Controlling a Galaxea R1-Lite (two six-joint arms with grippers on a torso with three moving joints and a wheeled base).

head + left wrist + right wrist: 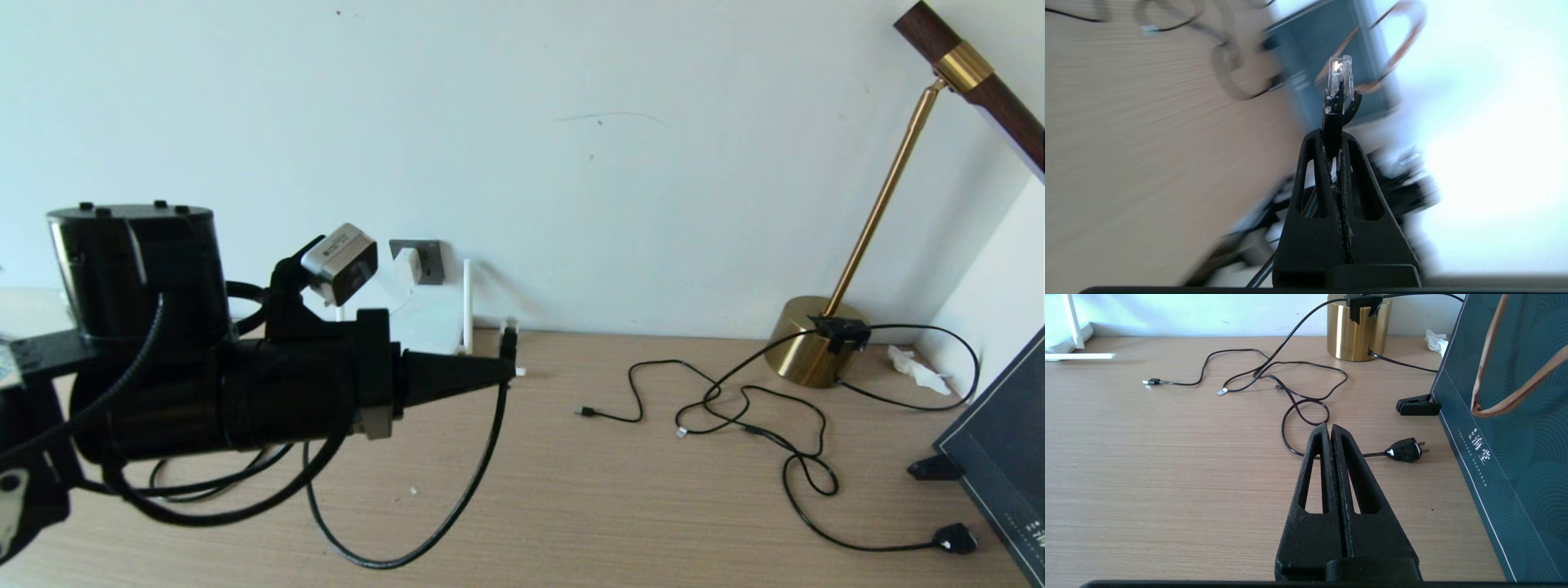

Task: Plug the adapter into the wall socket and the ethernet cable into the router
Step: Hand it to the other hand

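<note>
Left gripper [508,371]: at about 9 o'clock in the head view, pointing level toward the right, fingers clamped on the ethernet cable [457,506] just behind its plug.
Ethernet plug [1340,77]: clear-tipped, standing out past the fingertips in the left wrist view; the thick black cable hangs from the grip and loops on the desk [620,506] toward 7 o'clock.
Router [433,322]: white, against the wall just beyond the left gripper's tip, one antenna [467,306] upright beside it; its ports cannot be made out.
Adapter [407,263]: white block seated in the wall socket [424,260], at about 10 o'clock from centre.
Right gripper [1331,430]: seen only in its own wrist view, fingers pressed together and holding nothing, low over the desk.
Lamp [816,347]: brass base at 3 o'clock, thin black cords tangled before it.
Black plug [1404,450]: lying just past the right gripper's tip.
Teal paper bag [1515,449]: upright at the desk's right edge.
</note>
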